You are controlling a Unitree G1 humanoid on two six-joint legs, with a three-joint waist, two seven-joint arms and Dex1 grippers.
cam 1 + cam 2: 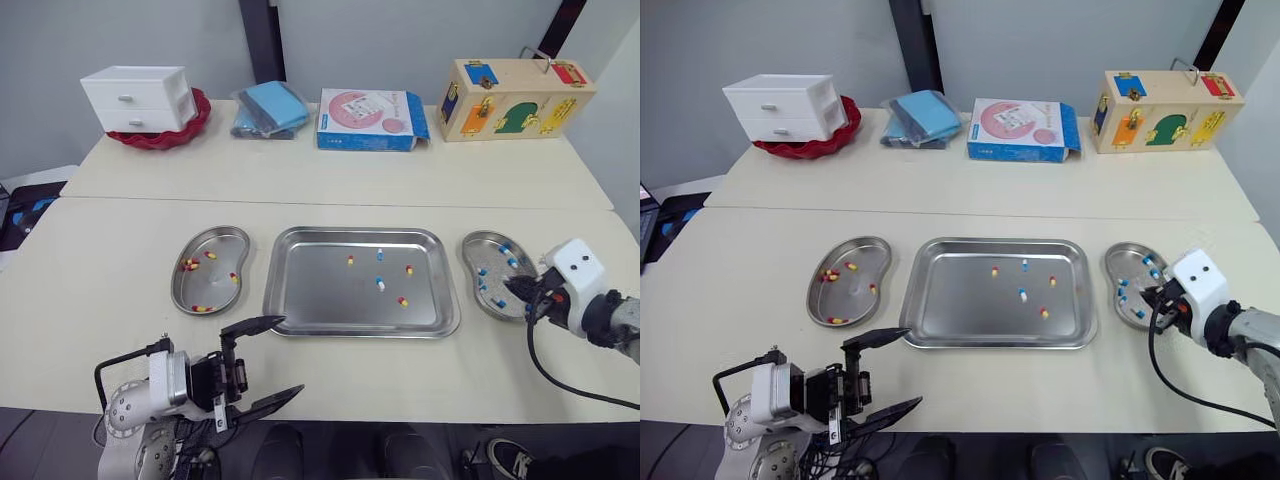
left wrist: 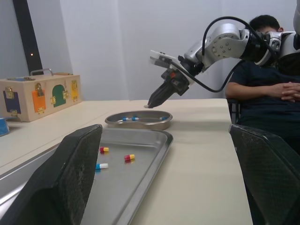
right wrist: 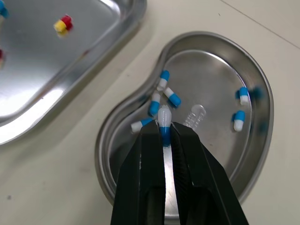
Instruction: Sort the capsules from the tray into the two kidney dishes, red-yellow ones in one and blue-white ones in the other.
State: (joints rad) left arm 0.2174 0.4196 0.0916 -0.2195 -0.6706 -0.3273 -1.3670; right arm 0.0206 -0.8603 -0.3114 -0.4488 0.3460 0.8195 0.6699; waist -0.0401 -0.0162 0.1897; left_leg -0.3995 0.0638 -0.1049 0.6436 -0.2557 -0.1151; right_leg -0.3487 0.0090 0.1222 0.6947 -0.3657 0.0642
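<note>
Blue-white capsule [image 3: 163, 117] pinched by right gripper [image 3: 165, 132] just above right dish [image 3: 220, 154], already stocked with same kind. Release best made low over dish middle, so bounce over rim avoided. Left gripper [image 1: 284, 356] held wide apart, idle near tray [image 1: 300, 310]

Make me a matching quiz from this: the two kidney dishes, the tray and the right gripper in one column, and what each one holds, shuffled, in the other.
1. left kidney dish
2. right kidney dish
3. tray
4. right gripper

A. both colours mixed
B. red-yellow capsules only
C. loose blue-white capsules only
D. shut on one blue-white capsule

Pairs: 1-B, 2-C, 3-A, 4-D.
</note>
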